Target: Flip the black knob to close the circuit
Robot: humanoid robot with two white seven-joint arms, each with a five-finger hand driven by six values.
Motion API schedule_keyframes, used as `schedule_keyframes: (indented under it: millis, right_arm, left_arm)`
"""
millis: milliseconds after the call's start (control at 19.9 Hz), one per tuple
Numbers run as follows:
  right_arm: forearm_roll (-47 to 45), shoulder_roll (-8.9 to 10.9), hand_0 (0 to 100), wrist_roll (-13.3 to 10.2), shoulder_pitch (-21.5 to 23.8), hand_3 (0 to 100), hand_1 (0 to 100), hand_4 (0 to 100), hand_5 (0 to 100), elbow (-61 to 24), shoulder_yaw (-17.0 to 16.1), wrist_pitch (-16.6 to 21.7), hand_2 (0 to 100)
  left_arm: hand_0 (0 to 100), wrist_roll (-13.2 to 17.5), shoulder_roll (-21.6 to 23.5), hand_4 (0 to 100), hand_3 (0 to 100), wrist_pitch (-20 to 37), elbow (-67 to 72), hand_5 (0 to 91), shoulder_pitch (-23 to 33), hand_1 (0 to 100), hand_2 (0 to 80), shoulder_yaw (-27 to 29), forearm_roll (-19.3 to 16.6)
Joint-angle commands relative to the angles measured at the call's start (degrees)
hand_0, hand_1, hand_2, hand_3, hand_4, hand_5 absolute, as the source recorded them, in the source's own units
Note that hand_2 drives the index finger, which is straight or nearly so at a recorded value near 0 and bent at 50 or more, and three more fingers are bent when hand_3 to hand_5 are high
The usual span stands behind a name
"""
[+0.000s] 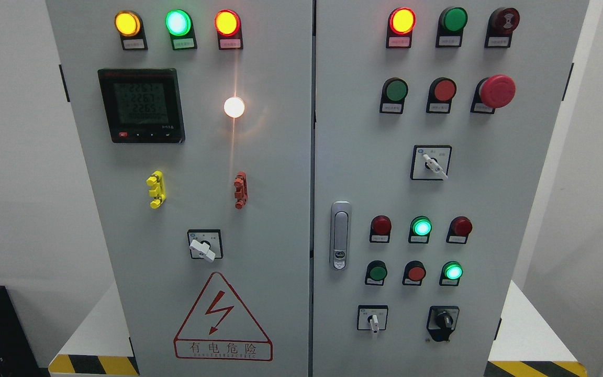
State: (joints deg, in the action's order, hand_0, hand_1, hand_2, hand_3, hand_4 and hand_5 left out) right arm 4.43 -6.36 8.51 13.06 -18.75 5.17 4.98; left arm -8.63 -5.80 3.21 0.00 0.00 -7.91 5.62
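A black rotary knob point(443, 319) sits at the lower right of the grey control cabinet's right door point(364, 131), its handle pointing roughly straight up. No robot hand or arm shows in the head view.
White selector switches sit on the right door at the upper right point(434, 165) and lower middle point(373, 320), and on the left door point(203, 248). A red mushroom stop button point(496, 90), lit indicator lamps, push buttons, a door handle point(339, 235) and a meter point(141, 104) cover the panel.
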Motion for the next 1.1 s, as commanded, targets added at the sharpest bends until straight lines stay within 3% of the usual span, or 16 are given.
schedule_keyframes:
  millis: [0,401,502,602,652,703,1054]
  right_arm:
    - [-0.12,-0.05,0,0.01,0.03,0,13,0,0,0.29,-0.07,0.03,0]
    - [-0.3,-0.05,0,-0.34,0.03,0,13,0,0,0.29,0.02,0.56,0]
    - [-0.3,-0.05,0,-0.6,0.03,4,13,1,0,-0.06,0.19,0.56,0]
    - [-0.21,-0.05,0,-0.86,0.03,17,13,15,8,-0.49,0.37,0.56,0]
    - [-0.21,-0.05,0,-1.04,0.03,18,13,16,9,-1.54,0.63,0.47,1]
    - [-0.21,-0.05,0,-1.56,0.03,25,13,26,15,-2.25,0.9,0.47,5]
    - [0.32,0.12,0,-6.57,0.03,47,9,44,33,-9.19,3.97,0.3,27]
  left_arm:
    - [12,0.01,0.0,0,0,0.05,-1.67,0.0,1.32,56,0.0,0.0,0.0]
    - [12,0.01,0.0,0,0,0.05,-1.67,0.0,1.32,56,0.0,0.0,0.0]
    - [12,0.01,0.0,0,0,0.05,-1.67,0.0,1.32,56,0.0,0.0,0.0]
    - [12,0.01,0.0,0,0,0.05,-1.67,0.0,1.23,56,0.0,0.0,0.0]
    - [12,0.01,0.0,0,0,0.05,-1.67,0.0,1.32,56,0.0,0.0,0.0]
    - [12,0.01,0.0,0,0,0.05,-1.67,0.0,1.32,56,0.0,0.0,0.0]
    - [12,0.01,0.0,0,0,0.05,-1.67,0.0,1.32,56,0.0,0.0,0.0]
